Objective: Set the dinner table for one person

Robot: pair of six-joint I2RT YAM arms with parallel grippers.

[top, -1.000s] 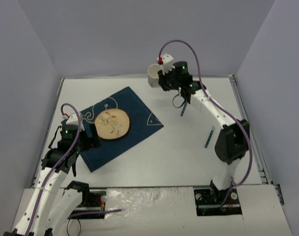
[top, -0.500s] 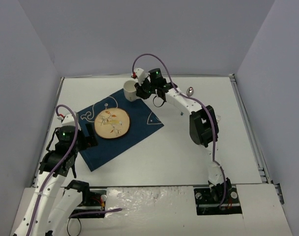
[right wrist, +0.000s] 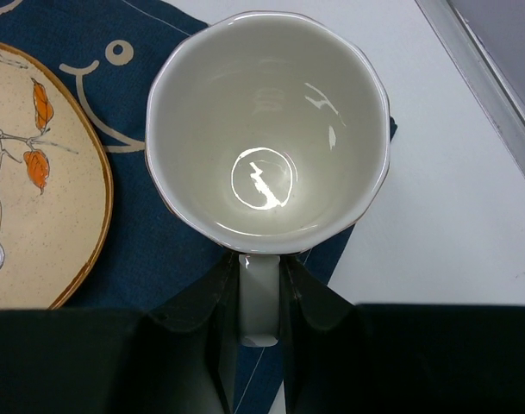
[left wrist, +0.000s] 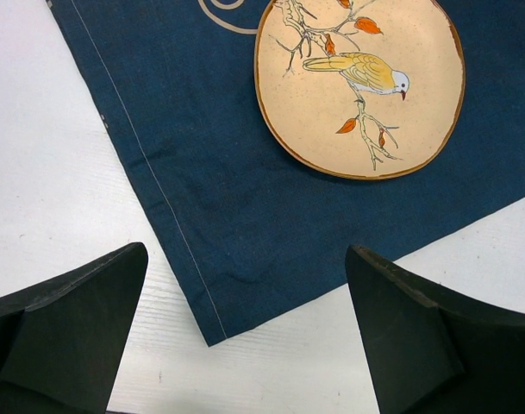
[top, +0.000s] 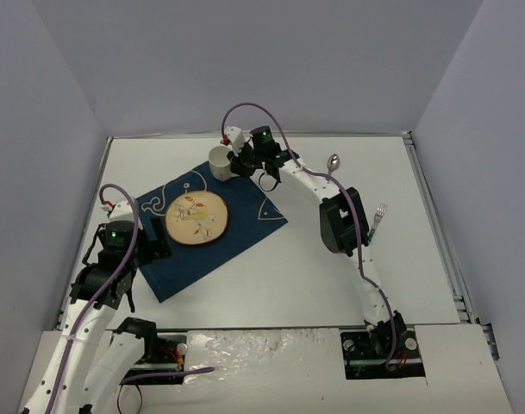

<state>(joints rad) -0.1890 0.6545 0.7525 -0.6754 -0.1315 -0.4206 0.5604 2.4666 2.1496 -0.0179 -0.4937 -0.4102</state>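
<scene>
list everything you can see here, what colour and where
table: 1, white, under everything
placemat: 1, dark blue with white line drawing, left of centre on the table
plate: 1, tan with a bird picture, on the placemat
mug: 1, white, over the placemat's far corner, held by its handle
spoon: 1, silver, far right of the table
fork: 1, silver, right side of the table
left gripper: 1, black, open above the placemat's near edge
right gripper: 1, black, shut on the mug handle
</scene>
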